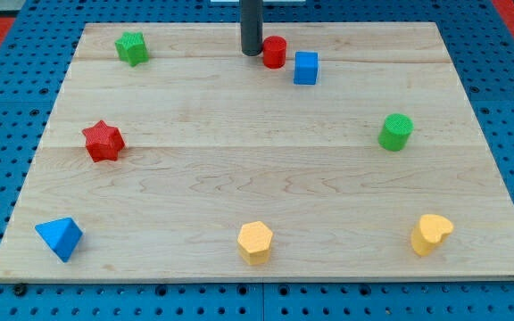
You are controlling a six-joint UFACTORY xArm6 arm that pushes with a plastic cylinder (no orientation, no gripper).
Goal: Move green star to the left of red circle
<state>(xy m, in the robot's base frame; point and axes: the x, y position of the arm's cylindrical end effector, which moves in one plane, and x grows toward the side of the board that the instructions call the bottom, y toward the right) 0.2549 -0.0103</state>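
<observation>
no readable txt, labels, brands, nos. or signs anywhere: none on my tip [252, 53], none on the blocks near it, none on the wooden board [266, 169] below it.

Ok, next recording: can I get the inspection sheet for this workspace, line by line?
Surface: pale wooden board, flat.
Job's things: green star block at the view's top left; red circle block at top centre.
Clutter: blue cube, green cylinder, red star, blue triangular block, yellow hexagonal block, yellow heart-like block.
Tool: my tip just left of the red circle.
Cables: nothing seen.
Surroundings: blue pegboard.
</observation>
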